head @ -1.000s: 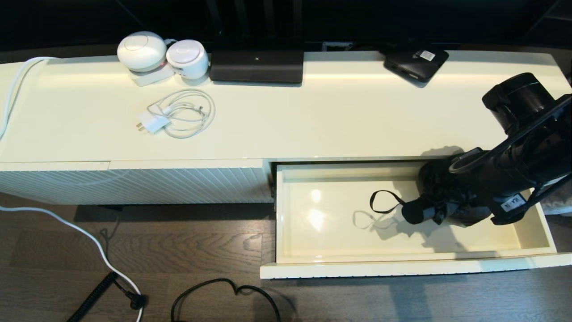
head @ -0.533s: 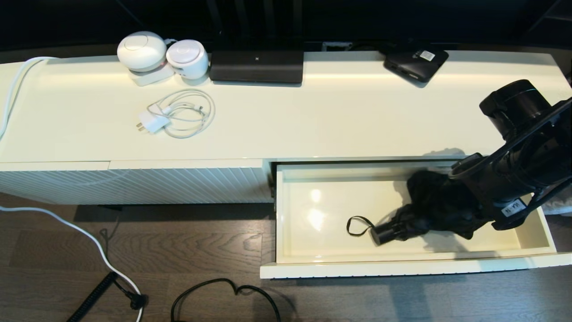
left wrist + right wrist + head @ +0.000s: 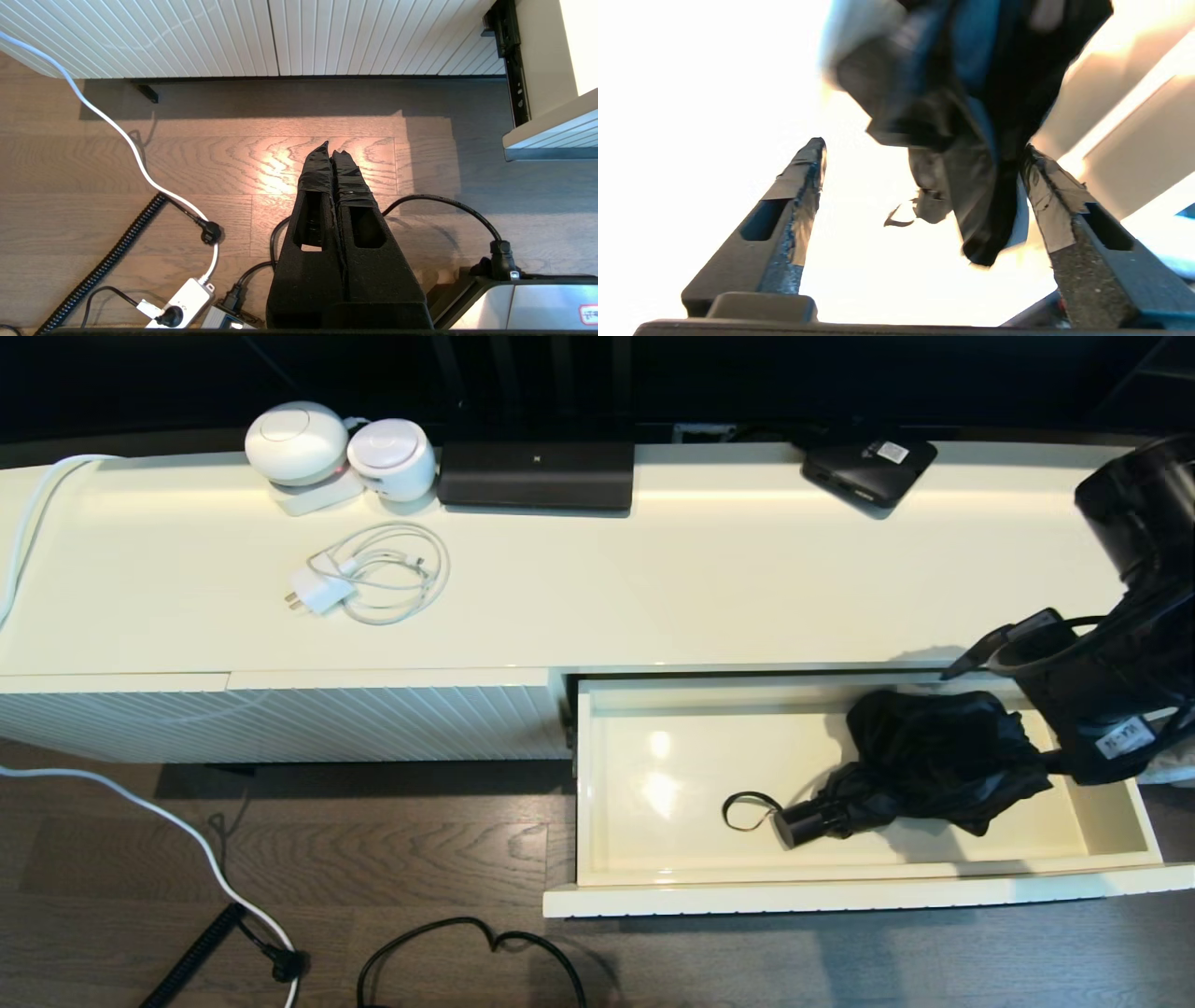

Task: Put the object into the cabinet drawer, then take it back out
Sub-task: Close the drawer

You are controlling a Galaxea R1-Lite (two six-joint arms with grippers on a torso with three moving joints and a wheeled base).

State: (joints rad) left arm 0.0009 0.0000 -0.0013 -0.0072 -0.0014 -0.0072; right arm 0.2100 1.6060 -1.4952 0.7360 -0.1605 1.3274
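Lying in the wide cream-white ribbed drawer (image 3: 840,896) toward its right end, the black bunched folding umbrella (image 3: 934,765) rests free; the wrist view shows the right claw (image 3: 924,154) spread wide. Left claw (image 3: 334,151) hangs pinched over the floor.

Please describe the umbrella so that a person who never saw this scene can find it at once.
Find the open drawer of the long cream cabinet. Inside, toward its right end, lies the umbrella: bunched black fabric, stubby handle and thin wrist loop, unlike the flat black boxes on top.
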